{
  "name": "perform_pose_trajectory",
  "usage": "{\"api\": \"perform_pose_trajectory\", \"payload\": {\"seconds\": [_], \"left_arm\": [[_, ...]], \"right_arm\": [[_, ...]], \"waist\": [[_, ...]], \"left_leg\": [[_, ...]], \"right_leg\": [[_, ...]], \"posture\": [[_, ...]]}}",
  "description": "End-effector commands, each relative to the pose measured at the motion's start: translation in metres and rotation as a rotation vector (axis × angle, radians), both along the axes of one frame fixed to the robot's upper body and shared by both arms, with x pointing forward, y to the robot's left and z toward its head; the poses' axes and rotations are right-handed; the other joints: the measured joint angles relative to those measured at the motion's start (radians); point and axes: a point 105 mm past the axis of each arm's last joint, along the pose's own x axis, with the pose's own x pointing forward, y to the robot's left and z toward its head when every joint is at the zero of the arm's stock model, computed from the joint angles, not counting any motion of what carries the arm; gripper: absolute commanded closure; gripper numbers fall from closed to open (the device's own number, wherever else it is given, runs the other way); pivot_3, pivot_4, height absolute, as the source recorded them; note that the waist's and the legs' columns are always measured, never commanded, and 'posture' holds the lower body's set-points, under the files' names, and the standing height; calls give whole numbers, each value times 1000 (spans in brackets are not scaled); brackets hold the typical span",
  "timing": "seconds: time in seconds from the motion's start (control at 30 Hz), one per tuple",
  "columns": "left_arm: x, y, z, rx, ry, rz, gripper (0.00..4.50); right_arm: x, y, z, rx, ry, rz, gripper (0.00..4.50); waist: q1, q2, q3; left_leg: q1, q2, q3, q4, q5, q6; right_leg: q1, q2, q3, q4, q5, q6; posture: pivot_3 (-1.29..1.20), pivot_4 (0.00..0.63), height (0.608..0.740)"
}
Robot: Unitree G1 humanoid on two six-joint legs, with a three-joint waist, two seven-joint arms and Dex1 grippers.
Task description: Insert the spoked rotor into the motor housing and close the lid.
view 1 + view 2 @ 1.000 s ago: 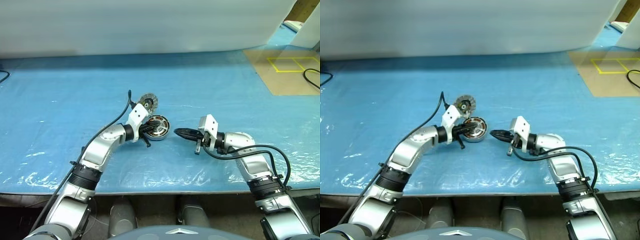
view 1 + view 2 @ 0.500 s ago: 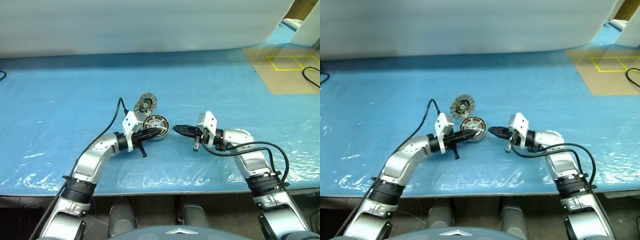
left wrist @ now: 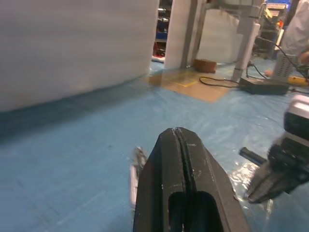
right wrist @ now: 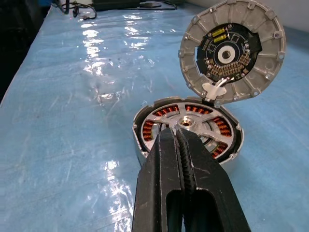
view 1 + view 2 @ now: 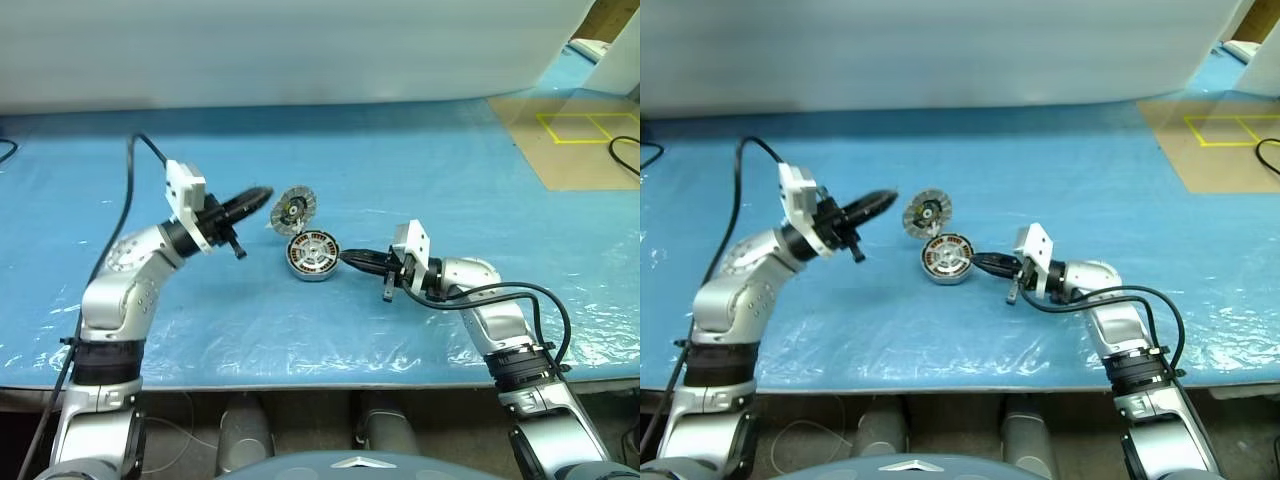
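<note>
On the crinkled blue plastic sheet (image 5: 450, 170) in front of me, the round shallow silver-rimmed motor housing with its ring of orange-copper windings (image 4: 137, 137) is lying flat. The spoked rotor with shiny silver spokes and hub (image 4: 202, 124) is sitting inside it, as far as I am able to judge. The round grey ribbed lid with a black centre (image 5: 293, 209) is standing tilted on edge, its lower edge meeting the housing's far rim and its inner face of dark board and small yellow parts turned toward my right wrist.

My right gripper (image 4: 177, 133) is pointing at the housing's near rim with its two black fingers pressed together and gripping nothing; whether the tips are touching the rim I cannot tell. My left gripper (image 5: 255, 196) is hanging in the air just beside the lid, also fully closed and empty.

I am judging all three parts to be rigid metal, dense for their size, and smooth enough to slide on the plastic sheet under a sideways push. The lid is looking ready to tip either way, so I am thinking of nudging its upper edge or pinching its outer rim, keeping off the board and the windings, which are looking delicate. Bracing the housing at its rim seems wise.

I am finding no brand, label or readable writing on any part.
</note>
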Motion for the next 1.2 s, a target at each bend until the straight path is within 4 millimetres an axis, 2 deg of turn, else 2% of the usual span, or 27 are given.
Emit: {"api": "perform_pose_trajectory", "payload": {"seconds": [0.03,0.2,0.3,0.47,0.63,0.8,0.87,0.97,1.2], "left_arm": [[18,17,13,-9,-61,103,4476],[40,18,-4,66,-6,123,4476],[52,10,-19,98,29,105,4476],[67,-11,-46,137,108,53,4476],[73,-43,-56,141,130,-51,4476],[68,-73,-60,134,141,-193,4476],[64,-78,-63,137,163,-250,4476],[54,-79,-75,198,204,-331,4476],[31,-67,-100,354,260,-461,4476]], "right_arm": [[-3,-4,11,37,-41,-16,4500],[-6,-8,12,49,-40,-56,4500],[-10,-8,11,50,-36,-63,4500],[-11,-9,12,53,-37,-82,4500],[-11,-9,13,52,-41,-92,4500],[-12,-9,13,46,-43,-98,4500],[-12,-10,12,42,-44,-102,4500],[-13,-11,12,40,-45,-108,4500],[-13,-20,11,25,-39,-134,4500]], "waist": [[-1,0,0],[-5,0,0],[-1,0,0],[2,-1,0],[3,-2,1],[3,-2,1],[3,-2,1],[3,-2,1],[4,-2,1]], "left_leg": [[0,0,0,0,0,0],[0,0,0,0,0,0],[0,0,0,0,0,0],[-1,0,-1,1,0,0],[-2,-1,-2,1,0,0],[-5,-1,-2,1,0,0],[-6,-1,-3,1,0,0],[-6,-1,-3,1,0,0],[-5,-1,-3,0,0,0]], "right_leg": [[0,0,0,0,0,0],[0,0,0,0,0,0],[0,0,0,0,0,0],[0,0,0,0,0,0],[0,0,0,0,0,1],[0,0,0,0,1,1],[0,0,-1,0,1,1],[0,0,-1,0,1,1],[1,0,-1,0,0,1]], "posture": [[0,150,740],[0,150,740],[0,150,740],[0,150,740],[0,150,740],[0,150,740],[0,150,740],[0,150,740],[0,150,740]]}}
